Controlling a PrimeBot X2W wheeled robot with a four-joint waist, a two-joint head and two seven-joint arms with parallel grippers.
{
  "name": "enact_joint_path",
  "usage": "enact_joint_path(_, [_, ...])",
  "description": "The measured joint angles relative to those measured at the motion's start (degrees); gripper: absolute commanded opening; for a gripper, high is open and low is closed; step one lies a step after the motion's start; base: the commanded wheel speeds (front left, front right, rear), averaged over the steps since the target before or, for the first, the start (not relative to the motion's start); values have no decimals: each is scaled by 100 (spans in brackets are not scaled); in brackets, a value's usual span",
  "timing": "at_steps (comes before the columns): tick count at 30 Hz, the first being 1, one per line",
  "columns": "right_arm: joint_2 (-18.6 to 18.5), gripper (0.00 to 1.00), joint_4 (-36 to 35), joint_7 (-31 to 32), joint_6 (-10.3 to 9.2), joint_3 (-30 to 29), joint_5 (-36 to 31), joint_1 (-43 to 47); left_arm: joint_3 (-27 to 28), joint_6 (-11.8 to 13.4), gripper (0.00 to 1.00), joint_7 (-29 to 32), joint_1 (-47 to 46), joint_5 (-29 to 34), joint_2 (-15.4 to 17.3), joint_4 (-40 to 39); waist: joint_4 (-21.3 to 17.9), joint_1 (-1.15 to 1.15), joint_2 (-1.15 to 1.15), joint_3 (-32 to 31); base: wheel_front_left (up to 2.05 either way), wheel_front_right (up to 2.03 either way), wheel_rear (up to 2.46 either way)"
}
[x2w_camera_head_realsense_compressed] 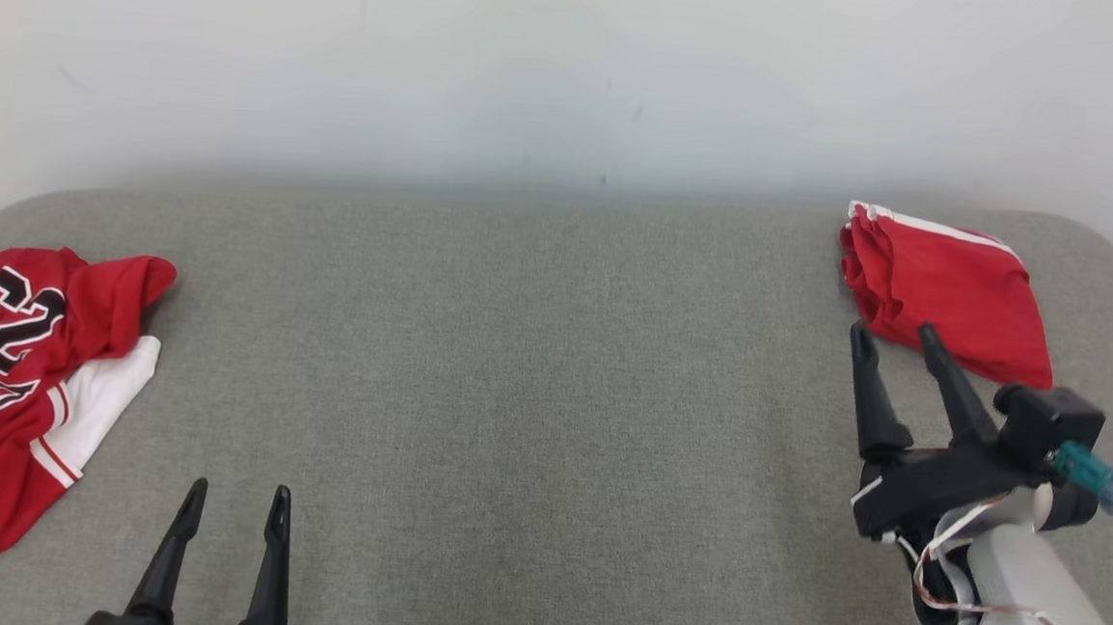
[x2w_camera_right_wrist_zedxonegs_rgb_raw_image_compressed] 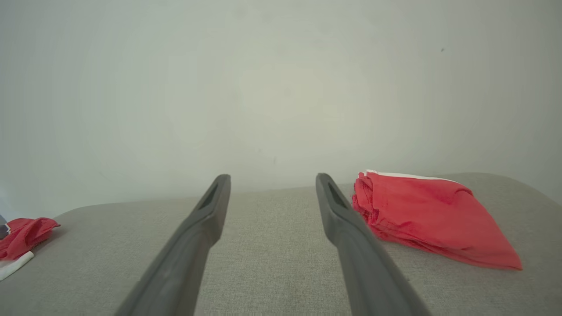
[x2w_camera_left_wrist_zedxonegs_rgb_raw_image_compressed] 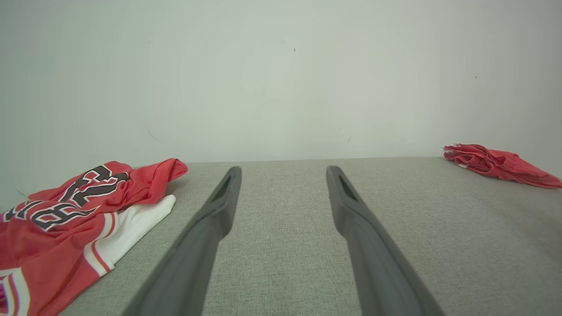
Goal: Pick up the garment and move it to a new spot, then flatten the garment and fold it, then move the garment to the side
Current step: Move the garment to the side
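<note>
Far right, folded garment point(x2w_camera_head_realsense_compressed: 949, 288), diagonal, tip nearward

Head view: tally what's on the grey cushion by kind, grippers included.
Crumpled red-and-white jersey, at the left of the grey cushion: 1
Folded red garment, far right: 1
Open grippers, left gripper and right gripper, both holding nothing: 2
Total: 4
</note>
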Motion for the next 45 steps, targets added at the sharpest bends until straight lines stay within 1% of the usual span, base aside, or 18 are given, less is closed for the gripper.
enact_joint_path(5, [233, 100, -487, -1, 0, -428, -564, 435, -42, -11, 100, 0, 40, -3, -45, 82, 42, 0, 0, -127, 0, 0, 0])
enact_joint_path(11, [522, 100, -948, -1, 0, -716, -1124, 1053, -52, -52, 100, 1, 59, -3, -78, 165, 126, 1, 1, -197, 0, 0, 0])
enact_joint_path(15, [706, 100, -1193, 49, 0, -767, -1274, 1387, -20, -52, 100, 0, 60, -3, -81, 211, 156, 1, 1, -229, 0, 0, 0])
enact_joint_path(23, [1018, 100, -1417, 157, 0, -1216, -1441, 2031, -19, -66, 100, 0, 60, -63, -134, 308, 269, 1, 1, -301, 0, 0, 0])
enact_joint_path(30, [1101, 100, -1581, 287, 0, -1167, -1525, 2289, 27, -159, 100, 0, 120, -154, -145, 477, 255, 1, 1, -330, 0, 0, 0])
enact_joint_path(38, [1147, 100, -1639, 460, 0, -1009, -1526, 2293, 92, -166, 100, 0, 107, -174, -102, 587, 236, 1, 0, -335, 0, 0, 0])
enact_joint_path(45, [1147, 100, -1707, 476, 0, -1022, -1555, 2298, 112, -160, 100, 0, 80, -180, -84, 645, 286, 1, 1, -322, 0, 0, 0])
